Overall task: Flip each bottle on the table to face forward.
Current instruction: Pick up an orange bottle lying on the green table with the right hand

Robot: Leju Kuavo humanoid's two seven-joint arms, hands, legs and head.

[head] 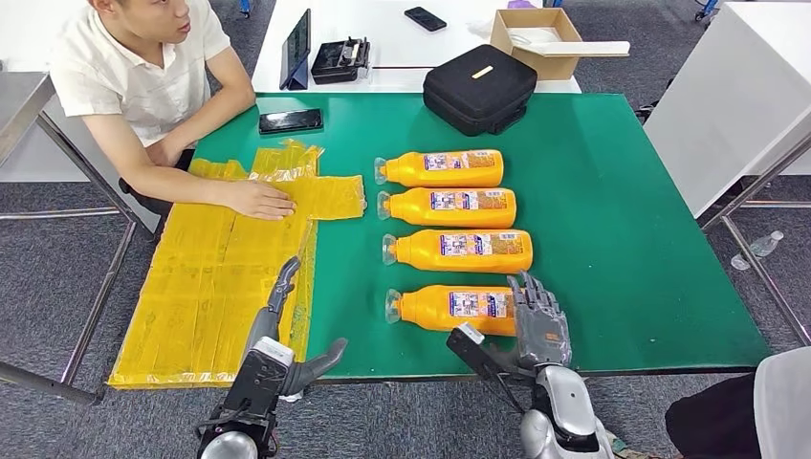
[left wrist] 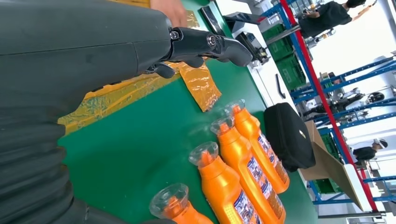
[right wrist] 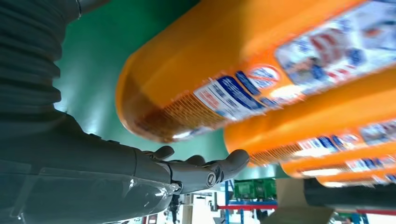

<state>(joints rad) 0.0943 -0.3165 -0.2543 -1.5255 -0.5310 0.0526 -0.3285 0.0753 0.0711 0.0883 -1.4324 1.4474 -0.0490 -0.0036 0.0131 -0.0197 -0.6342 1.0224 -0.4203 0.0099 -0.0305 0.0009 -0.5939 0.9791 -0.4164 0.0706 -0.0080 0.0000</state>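
Several orange bottles lie side by side on the green table [head: 622, 239], clear caps pointing left and labels facing up. The nearest bottle [head: 457, 308] [right wrist: 219, 70] lies just inside the front edge, and a second bottle [head: 459, 251] lies behind it. My right hand [head: 540, 320] [right wrist: 187, 170] stands at the nearest bottle's base end with fingers stretched out, holding nothing; whether it touches the bottle I cannot tell. My left hand [head: 285, 330] [left wrist: 201, 44] hovers at the front edge by the yellow sheet, fingers apart and empty, left of the bottle caps [left wrist: 203, 154].
A person sits at the far left with a hand [head: 258, 199] on the yellow plastic sheet [head: 201, 287]. A black case [head: 478, 86] and a phone [head: 290, 120] lie at the back of the table. A cardboard box [head: 536, 38] sits on the white table behind.
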